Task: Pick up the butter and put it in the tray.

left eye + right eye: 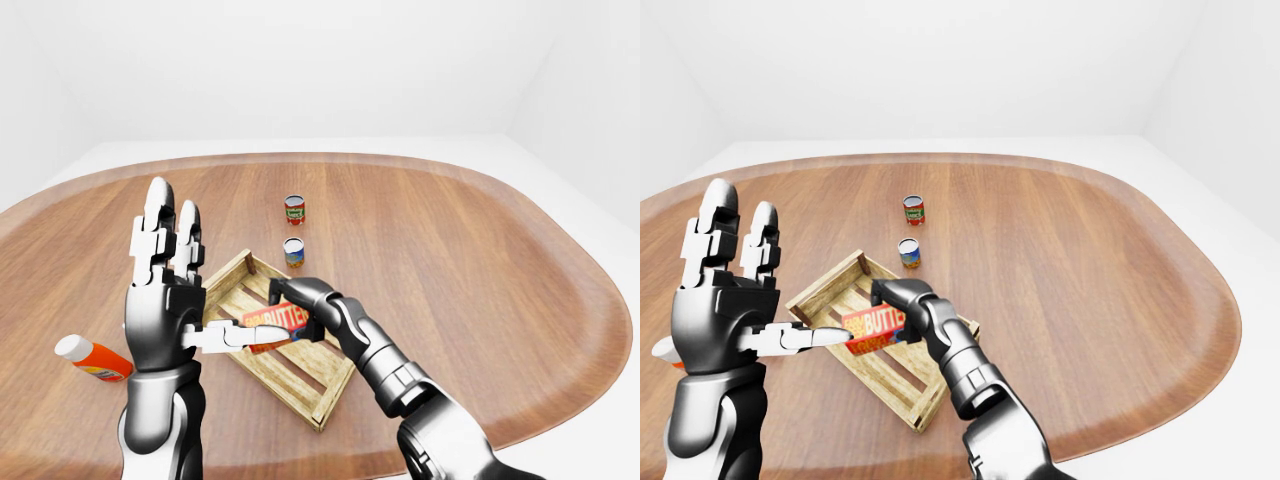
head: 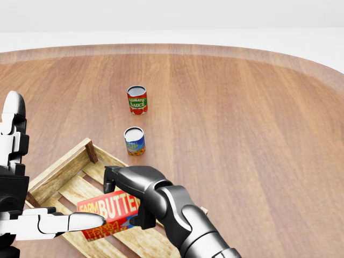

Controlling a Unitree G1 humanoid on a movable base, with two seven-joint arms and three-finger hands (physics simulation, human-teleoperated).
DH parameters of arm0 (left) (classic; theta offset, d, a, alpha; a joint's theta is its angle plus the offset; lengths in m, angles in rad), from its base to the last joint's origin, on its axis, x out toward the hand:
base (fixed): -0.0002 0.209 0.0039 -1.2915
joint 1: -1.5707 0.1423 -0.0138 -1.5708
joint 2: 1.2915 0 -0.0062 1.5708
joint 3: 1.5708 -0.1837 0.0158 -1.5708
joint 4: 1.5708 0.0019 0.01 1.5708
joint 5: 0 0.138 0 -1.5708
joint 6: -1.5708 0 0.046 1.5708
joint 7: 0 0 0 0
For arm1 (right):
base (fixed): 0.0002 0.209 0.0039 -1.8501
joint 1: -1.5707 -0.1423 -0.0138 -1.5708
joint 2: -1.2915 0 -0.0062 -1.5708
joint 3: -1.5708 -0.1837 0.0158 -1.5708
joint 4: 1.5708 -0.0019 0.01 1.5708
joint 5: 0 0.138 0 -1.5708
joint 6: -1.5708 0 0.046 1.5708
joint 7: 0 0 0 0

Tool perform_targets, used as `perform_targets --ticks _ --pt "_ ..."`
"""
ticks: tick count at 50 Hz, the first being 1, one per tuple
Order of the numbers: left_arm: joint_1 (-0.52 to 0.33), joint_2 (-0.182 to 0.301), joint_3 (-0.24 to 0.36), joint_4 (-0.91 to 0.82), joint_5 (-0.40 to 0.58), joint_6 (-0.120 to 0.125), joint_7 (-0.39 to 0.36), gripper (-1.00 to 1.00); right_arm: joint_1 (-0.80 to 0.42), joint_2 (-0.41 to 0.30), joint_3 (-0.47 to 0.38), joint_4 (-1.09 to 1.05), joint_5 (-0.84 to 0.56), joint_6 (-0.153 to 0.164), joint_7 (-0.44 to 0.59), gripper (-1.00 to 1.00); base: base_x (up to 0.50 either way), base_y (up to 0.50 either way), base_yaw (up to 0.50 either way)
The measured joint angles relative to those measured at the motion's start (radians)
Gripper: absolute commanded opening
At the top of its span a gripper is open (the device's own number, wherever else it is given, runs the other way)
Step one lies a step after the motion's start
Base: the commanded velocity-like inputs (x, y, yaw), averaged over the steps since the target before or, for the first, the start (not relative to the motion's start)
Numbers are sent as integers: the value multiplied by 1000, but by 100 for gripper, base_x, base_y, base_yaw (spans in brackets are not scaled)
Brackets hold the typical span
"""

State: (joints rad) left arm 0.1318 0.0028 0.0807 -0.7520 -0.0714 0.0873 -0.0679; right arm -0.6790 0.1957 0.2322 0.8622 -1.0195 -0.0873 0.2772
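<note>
A large oval wooden table (image 1: 470,260) fills most of every view, and behind it stand plain white walls. On it, in the lower middle of the left-eye view, lies a slatted wooden tray (image 1: 322,405), turned at an angle.

The right arm comes in from the bottom right, and the right hand (image 2: 131,188) hangs over the tray. Its dark fingers (image 2: 142,217) are closed around the right end of the butter (image 2: 110,210), a red box with white letters. The box is over the tray slats; I cannot tell if it touches them.

The left hand (image 1: 165,290) is raised at the left of the tray, upright, with the palm side turned away. Its two long fingers point up and stand a little apart, and its thumb (image 2: 59,222) points to the right, the tip overlapping the left part of the butter box. It holds nothing.

Above the tray in the head view stand two small cans, upright: a blue can (image 2: 134,141) near the tray corner and a tomato sauce can (image 2: 137,100) further up. At the far left of the left-eye view an orange bottle (image 1: 92,358) with a white cap lies on its side.
</note>
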Motion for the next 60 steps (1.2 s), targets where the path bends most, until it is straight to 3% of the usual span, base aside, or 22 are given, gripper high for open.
perform_targets --ticks 34,56,57,58,60 --pt "2 0 -3 -1 1 0 0 100 -51 6 -1 252 3 0 -140 -100 0 0 0" --pt "3 0 -3 -1 2 0 -2 100 -67 6 -5 304 14 0 -176 -100 0 0 0" --pt "3 0 -3 -1 1 0 -2 100 -67 7 -5 306 15 0 -177 -11 0 0 0" --pt "3 0 -3 -1 1 0 -2 100 -68 6 -7 305 16 0 -178 100 0 0 0" --pt "3 0 -3 -1 2 0 -2 100 -68 7 -12 302 22 0 -179 100 0 0 0"
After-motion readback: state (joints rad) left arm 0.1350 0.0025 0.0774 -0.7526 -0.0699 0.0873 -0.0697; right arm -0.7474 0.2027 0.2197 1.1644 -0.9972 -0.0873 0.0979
